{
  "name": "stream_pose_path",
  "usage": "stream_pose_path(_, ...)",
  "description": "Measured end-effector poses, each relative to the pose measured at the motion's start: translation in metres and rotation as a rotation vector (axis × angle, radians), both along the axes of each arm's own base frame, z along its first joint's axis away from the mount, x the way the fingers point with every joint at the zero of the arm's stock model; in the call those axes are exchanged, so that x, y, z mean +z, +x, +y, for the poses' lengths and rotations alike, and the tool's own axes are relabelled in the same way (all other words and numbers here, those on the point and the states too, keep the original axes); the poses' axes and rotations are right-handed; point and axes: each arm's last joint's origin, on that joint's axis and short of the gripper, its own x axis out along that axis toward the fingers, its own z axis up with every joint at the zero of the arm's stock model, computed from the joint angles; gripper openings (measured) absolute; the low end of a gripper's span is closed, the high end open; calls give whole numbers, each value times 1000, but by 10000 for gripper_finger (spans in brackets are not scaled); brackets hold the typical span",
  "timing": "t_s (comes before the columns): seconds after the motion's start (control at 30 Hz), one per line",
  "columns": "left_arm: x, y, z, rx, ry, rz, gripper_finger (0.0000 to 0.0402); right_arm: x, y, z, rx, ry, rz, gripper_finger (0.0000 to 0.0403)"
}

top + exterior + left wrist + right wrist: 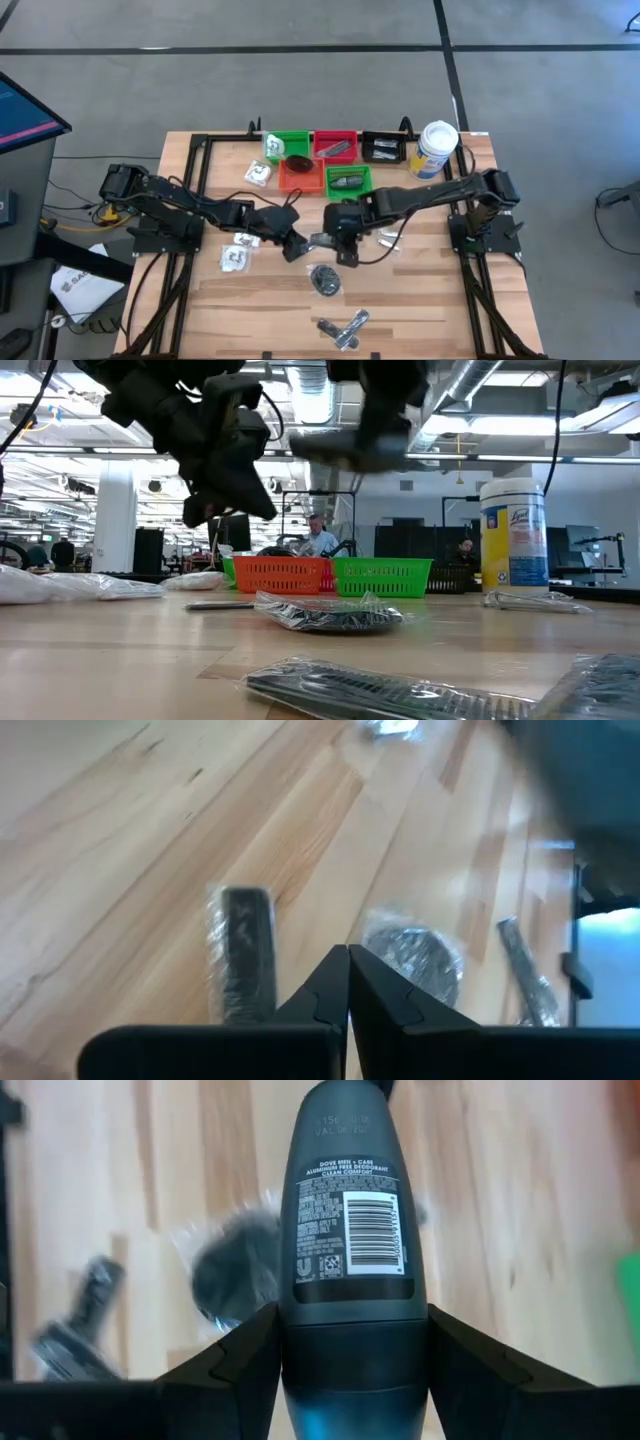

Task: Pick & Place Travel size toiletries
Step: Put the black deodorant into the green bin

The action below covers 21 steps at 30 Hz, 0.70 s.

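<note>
Carrying: the right gripper (350, 1370) pinches a dark grey deodorant bottle (352, 1230) at its base, label side facing the wrist camera, lifted above the table (430, 300) near its middle.
Left gripper (347, 982): fingers pressed together, empty, hovering just beside the right one.
Destination: probably the coloured trays; the orange tray (300, 178) already holds a dark oval.
Advice: keep the squeeze steady, travel high over the wrapped black round piece (326, 280), lower squarely into a tray before releasing.
Risk: a smooth, rounded bottle could slip or twist.
</note>
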Motion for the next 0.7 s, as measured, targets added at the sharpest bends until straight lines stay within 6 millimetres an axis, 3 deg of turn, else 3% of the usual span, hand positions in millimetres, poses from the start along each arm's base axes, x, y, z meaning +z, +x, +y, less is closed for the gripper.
stream_pose_path(0.37,1,1,1,61,-30,-11,0,77,13,-2,2,35,-250,195)
stream_pose_path(0.5,8,3,-1,63,-53,-82,0,110,5,-3,1,56,-374,195)
stream_pose_path(0.7,40,3,-1,95,-62,-306,0,157,-24,-7,-27,113,-571,195)
